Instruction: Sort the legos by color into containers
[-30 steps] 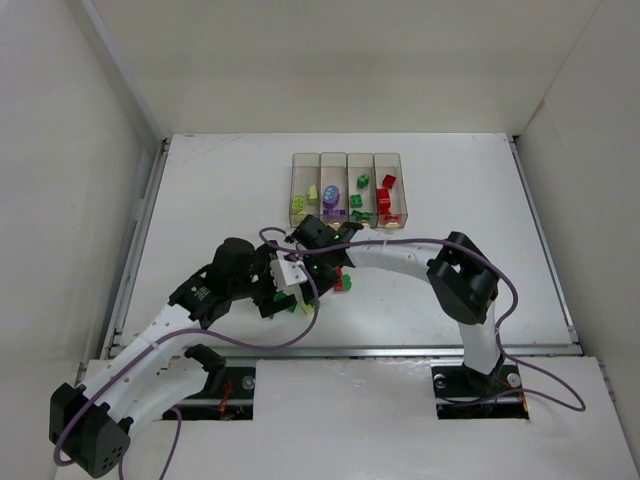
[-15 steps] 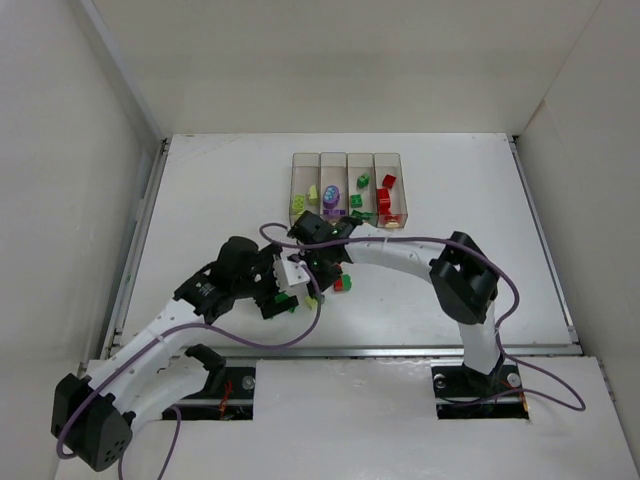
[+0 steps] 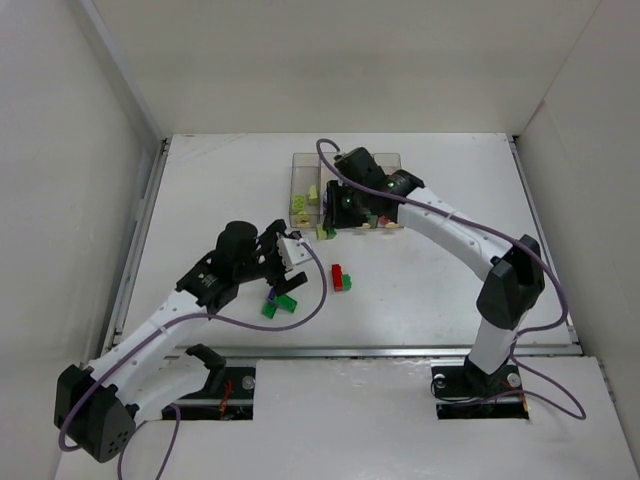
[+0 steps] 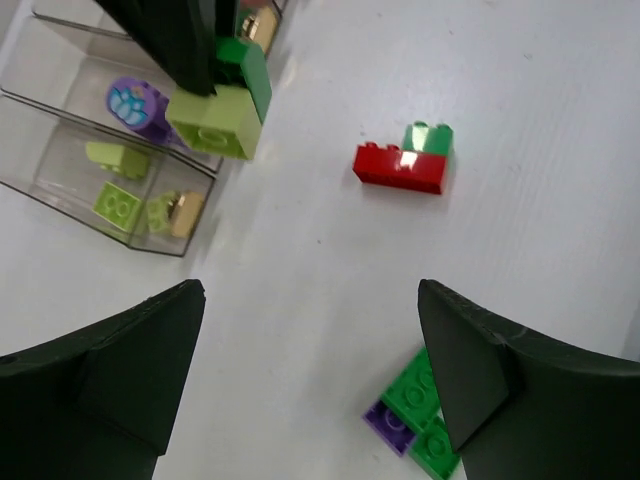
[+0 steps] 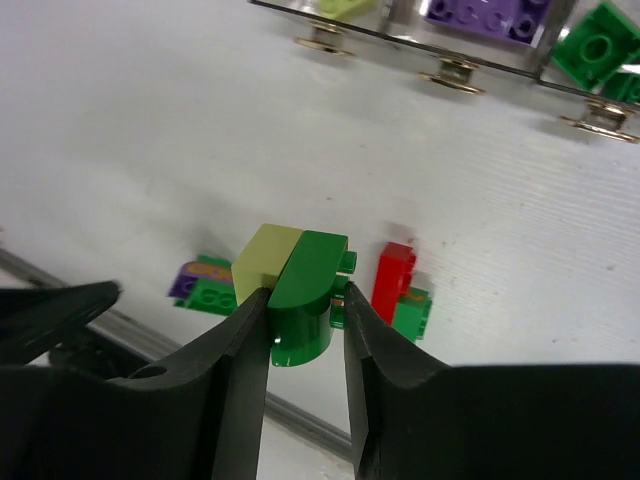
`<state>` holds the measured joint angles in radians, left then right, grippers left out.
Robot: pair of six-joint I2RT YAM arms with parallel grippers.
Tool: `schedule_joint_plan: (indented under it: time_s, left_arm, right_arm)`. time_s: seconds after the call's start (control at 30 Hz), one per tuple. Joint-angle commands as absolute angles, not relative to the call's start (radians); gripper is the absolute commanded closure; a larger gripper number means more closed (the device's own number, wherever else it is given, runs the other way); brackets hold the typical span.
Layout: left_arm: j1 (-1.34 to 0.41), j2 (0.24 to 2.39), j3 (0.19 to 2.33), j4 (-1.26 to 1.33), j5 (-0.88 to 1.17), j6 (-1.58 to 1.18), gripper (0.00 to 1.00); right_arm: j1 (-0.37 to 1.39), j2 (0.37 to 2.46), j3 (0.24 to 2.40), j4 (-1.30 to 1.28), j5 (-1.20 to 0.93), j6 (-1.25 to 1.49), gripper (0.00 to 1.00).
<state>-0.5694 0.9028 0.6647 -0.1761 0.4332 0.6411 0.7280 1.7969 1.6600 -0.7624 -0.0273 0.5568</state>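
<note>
Legos (image 4: 400,170): hard plastic, glossy, highlights seen on tops. Containers (image 3: 303,172), 12 o'clock on table (image 3: 200,200): clear plastic, smooth, shiny walls. Table: white, matt, finely grained.

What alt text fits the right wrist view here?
The right claw grips a dark green brick joined to a pale yellow-green brick above the white table. Below lie a red brick and a green-and-purple cluster; clear bins edge the top.

White table (image 3: 200,180) bears the clear containers (image 3: 300,168), a red-and-green lego pair (image 3: 340,276) — and a green-purple cluster (image 3: 277,303).
</note>
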Motion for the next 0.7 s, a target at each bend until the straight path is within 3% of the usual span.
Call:
schedule_joint_plan:
  time_s: [0.0, 0.2, 0.6, 0.67]
  left_arm:
    - [-0.568, 0.948, 0.732, -0.011, 0.42, 0.609, 0.16]
    - [-0.568, 1.083, 0.798, 0.104, 0.387, 0.66, 0.16]
    - [-0.568, 1.18, 0.882, 0.054, 0.406, 0.755, 0.55]
    - [-0.568, 1.189, 0.891, 0.054, 0.416, 0.765, 0.74]
  right_arm:
    - [0.755, 1.763, 1.719, -0.703, -0.101, 0.565, 1.0]
    - [0.755, 1.753, 1.73, -0.667, -0.175, 0.513, 1.0]
    - [0.726, 1.744, 1.733, -0.634, -0.272, 0.451, 1.0]
    - [0.726, 1.744, 1.733, -0.634, -0.281, 0.442, 1.0]
